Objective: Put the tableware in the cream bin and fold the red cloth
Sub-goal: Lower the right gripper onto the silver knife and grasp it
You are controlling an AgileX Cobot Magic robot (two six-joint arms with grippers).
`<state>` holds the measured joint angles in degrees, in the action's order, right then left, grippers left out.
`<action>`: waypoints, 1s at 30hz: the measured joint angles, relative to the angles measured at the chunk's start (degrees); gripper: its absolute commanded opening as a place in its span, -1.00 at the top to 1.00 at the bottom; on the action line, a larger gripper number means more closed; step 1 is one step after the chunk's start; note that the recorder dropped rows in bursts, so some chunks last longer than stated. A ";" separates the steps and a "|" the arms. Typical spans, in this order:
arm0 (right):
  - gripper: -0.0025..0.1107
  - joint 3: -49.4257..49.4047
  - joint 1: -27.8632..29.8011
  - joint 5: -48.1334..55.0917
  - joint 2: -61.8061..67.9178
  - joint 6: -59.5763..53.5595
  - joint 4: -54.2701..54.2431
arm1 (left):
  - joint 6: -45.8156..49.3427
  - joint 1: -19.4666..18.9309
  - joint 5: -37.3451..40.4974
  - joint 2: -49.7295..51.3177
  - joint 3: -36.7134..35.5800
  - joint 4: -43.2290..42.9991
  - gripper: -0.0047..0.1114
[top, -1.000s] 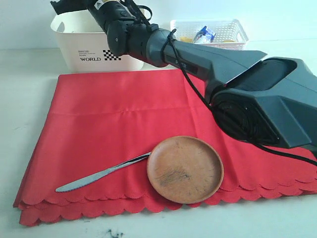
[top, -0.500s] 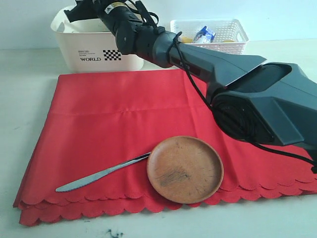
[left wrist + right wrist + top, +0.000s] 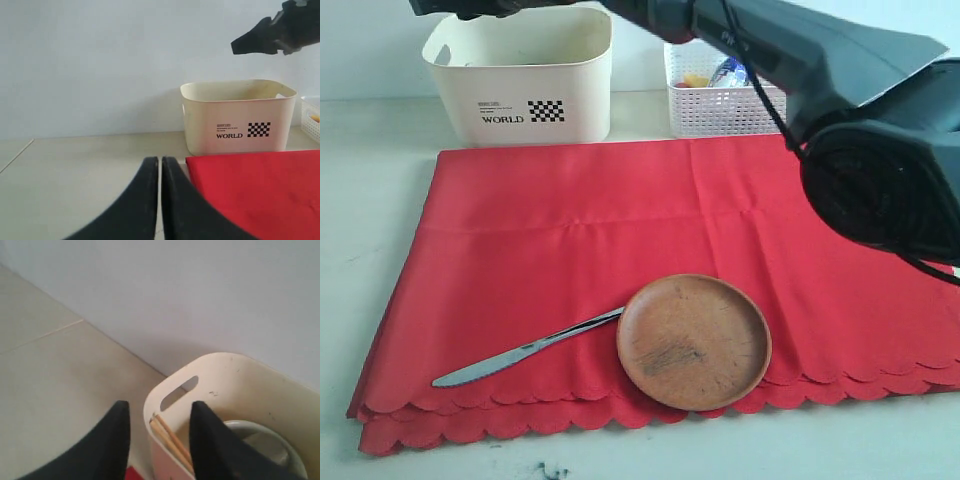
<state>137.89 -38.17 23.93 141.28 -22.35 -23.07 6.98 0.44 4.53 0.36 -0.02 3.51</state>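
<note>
Red cloth [image 3: 570, 230] lies creased and scalloped; left tool [image 3: 160, 161] closed, right tool [image 3: 159, 406] parted, empty.

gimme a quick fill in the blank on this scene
On the red cloth lie the silver knife and the round brown ____.
The chopsticks lie inside the cream ____.
Open or shut, the left gripper is ____.
Open or shut, the right gripper is ____.
Missing: plate, bin, shut, open.
</note>
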 measured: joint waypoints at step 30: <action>0.96 -9.54 0.00 45.94 -12.58 -3.37 5.30 | 0.00 0.00 0.00 0.00 0.00 0.00 0.83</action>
<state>128.35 -38.17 69.87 128.70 -25.73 -17.77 6.98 0.44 4.53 0.36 -0.02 3.51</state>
